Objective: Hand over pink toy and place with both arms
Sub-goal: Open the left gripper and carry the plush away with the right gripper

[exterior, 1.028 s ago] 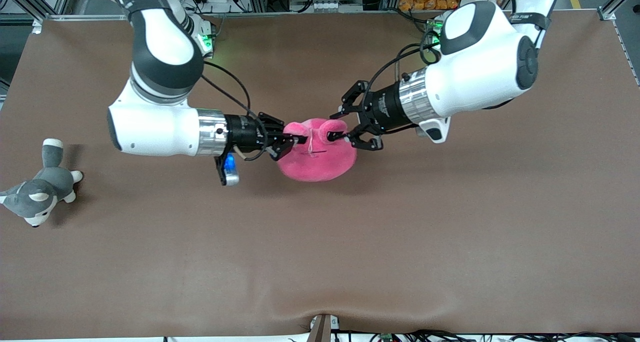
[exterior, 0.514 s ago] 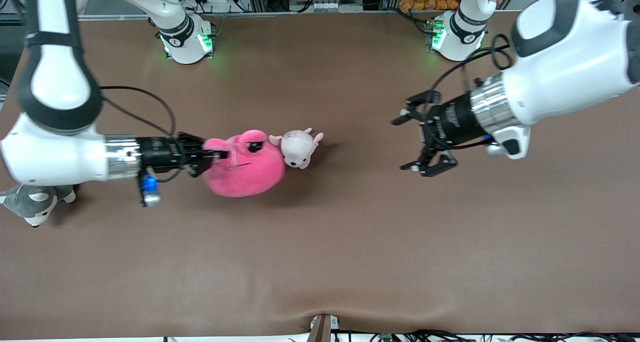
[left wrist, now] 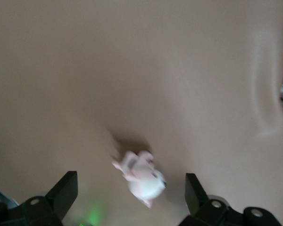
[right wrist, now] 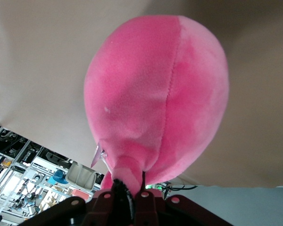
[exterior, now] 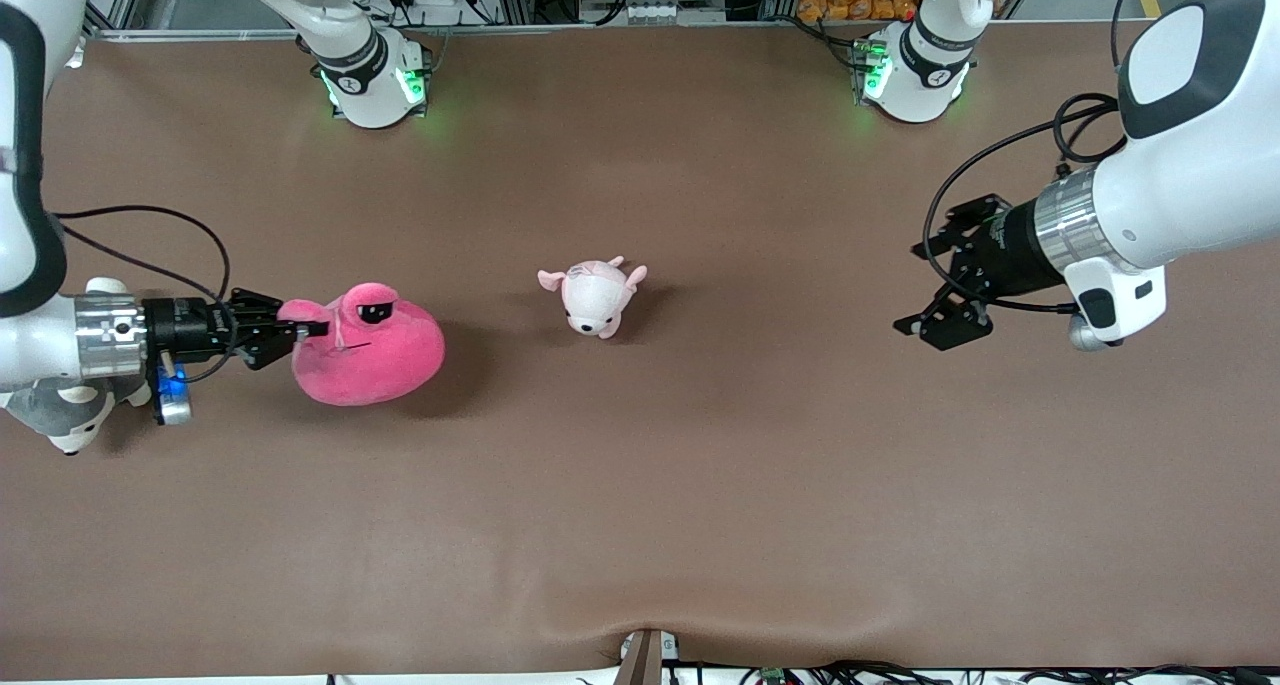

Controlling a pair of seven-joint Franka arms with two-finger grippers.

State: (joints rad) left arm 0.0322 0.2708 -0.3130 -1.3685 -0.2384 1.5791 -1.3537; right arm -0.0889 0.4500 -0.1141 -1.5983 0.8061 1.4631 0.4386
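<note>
The pink toy point(exterior: 370, 360), a big hot-pink plush with black half-lidded eyes, is toward the right arm's end of the table. My right gripper point(exterior: 300, 330) is shut on one of its ears. In the right wrist view the pink toy point(right wrist: 155, 99) fills the frame, and the right gripper point(right wrist: 129, 195) pinches the ear between its jaws. Whether the toy's underside touches the table I cannot tell. My left gripper point(exterior: 935, 275) is open and holds nothing, over the table toward the left arm's end. In the left wrist view the left gripper point(left wrist: 130, 178) has its fingers point(left wrist: 66, 193) wide apart.
A small pale pink-and-white plush animal point(exterior: 595, 298) lies at the middle of the table, also seen as the small plush point(left wrist: 144, 179) in the left wrist view. A grey-and-white husky plush point(exterior: 60, 415) lies at the right arm's end, partly hidden under that arm's wrist.
The left gripper let go of the pink toy, opened and drew back toward its own end. The right arm carried the toy toward its end, uncovering the small plush.
</note>
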